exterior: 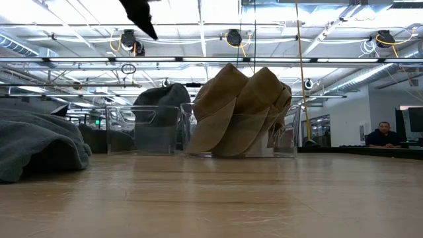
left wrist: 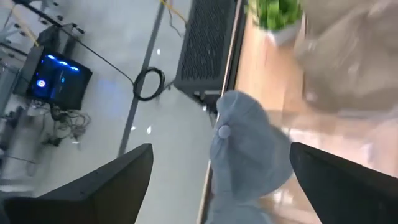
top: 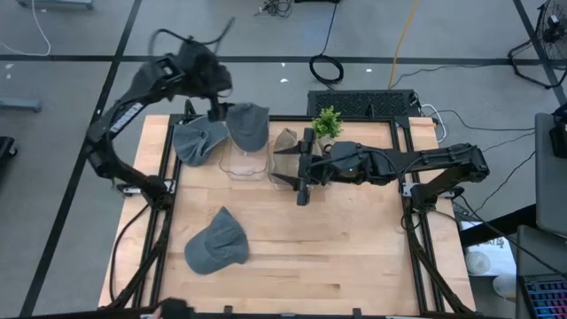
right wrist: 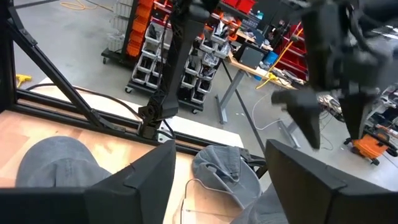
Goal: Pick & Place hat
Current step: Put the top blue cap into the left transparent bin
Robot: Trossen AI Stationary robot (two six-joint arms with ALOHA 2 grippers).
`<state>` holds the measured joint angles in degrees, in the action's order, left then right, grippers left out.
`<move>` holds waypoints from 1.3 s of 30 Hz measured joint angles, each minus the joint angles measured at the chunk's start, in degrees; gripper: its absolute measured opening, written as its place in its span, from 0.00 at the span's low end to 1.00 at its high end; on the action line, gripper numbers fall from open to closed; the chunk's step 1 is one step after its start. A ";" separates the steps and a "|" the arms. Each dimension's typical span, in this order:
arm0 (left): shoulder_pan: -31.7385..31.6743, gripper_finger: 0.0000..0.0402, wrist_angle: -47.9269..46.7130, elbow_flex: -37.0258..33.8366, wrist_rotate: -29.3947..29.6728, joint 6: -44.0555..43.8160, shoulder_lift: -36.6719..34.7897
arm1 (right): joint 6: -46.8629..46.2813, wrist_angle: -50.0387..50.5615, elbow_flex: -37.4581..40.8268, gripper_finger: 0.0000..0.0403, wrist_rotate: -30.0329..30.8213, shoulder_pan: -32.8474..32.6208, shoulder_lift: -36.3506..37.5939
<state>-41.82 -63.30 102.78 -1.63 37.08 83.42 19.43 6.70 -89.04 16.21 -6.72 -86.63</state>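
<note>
Left end effector [left wrist: 217,186]: two dark fingers [left wrist: 112,186] spread wide, nothing between them but air. Beyond the gap, a grey cap [left wrist: 249,155] with a button on its crown. Tan hat [left wrist: 354,56] blurred past it, green plant [left wrist: 277,12] beside. Wooden tabletop [left wrist: 267,68] edge; black perforated panel [left wrist: 208,43]; coiled cable [left wrist: 149,84] on grey floor [left wrist: 112,118]; blue-lit computer [left wrist: 53,78].

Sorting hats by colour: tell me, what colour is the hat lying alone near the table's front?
Grey. The hat shows best in the high view.
</note>
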 joint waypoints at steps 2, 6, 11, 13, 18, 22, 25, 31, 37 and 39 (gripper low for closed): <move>-0.05 0.97 -0.91 0.00 -1.24 -2.40 -2.34 | 0.26 0.00 0.01 0.63 0.01 -0.18 0.00; 0.02 0.95 -4.24 0.00 -1.79 -4.49 -7.06 | 0.34 0.42 -0.01 0.74 0.25 -0.48 -0.01; -0.79 0.95 -8.45 0.00 -2.08 -8.39 -12.77 | 1.19 5.43 0.03 0.87 0.28 -0.50 0.54; -1.16 0.95 -9.55 0.02 -3.38 -10.38 -15.09 | 1.24 7.09 0.03 0.88 0.38 -0.50 0.81; -2.02 0.95 -12.61 0.04 -5.25 -13.10 -19.78 | 1.67 9.19 0.05 0.89 5.22 -0.52 2.42; -2.62 0.95 -14.67 0.04 -6.87 -16.13 -23.17 | 2.29 7.82 -0.04 0.89 8.12 -0.38 4.22; -2.74 0.95 -16.96 0.04 -7.07 -17.17 -25.33 | 2.29 7.94 0.03 0.89 9.30 -0.39 5.76; -2.74 0.95 -21.44 0.02 -5.53 -19.14 -29.37 | 0.95 8.72 -0.04 0.89 11.26 -0.83 8.34; -2.74 0.95 -22.68 0.02 -5.37 -22.54 -33.95 | 0.51 9.76 0.05 0.89 12.55 -1.26 10.37; -2.74 0.95 -22.74 0.02 -5.37 -23.59 -35.66 | -0.37 9.34 0.03 0.89 12.39 -1.25 10.88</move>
<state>-44.55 -86.04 102.80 -7.01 13.49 47.76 19.06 16.04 -89.01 28.60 -7.97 -75.75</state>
